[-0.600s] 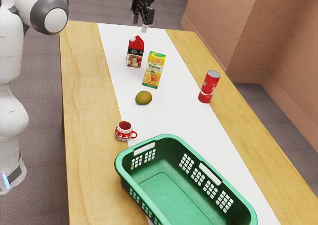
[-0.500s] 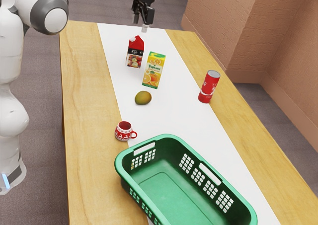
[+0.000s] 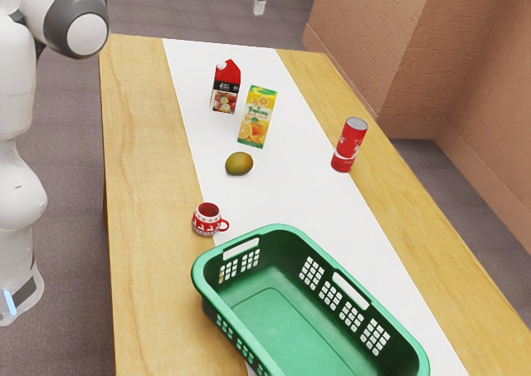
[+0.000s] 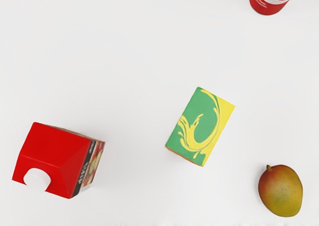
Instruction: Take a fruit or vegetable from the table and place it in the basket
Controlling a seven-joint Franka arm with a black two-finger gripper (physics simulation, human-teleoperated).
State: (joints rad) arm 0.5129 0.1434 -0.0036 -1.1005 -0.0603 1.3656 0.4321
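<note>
My gripper (image 3: 260,7) hangs at the far end, spread or pressed together I can't tell, and a low sweep to the mango (image 3: 239,163), left of the can (image 3: 349,145), could topple the yellow carton (image 3: 258,117) just beyond it.

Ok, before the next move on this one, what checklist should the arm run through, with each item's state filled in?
1. Mango located on the white runner: ok, in both views.
2. Nothing touching the mango: ok, runner shows all around it in the wrist view.
3. Claw lined up over the mango: not ok, the wrist view has the mango well off to one side.
4. Path past the red carton and yellow carton: cannot tell, the claw's height over them is unclear.
5. Basket upright, opening up: ok.
6. Mug apart from the basket: ok, a narrow gap shows.
</note>
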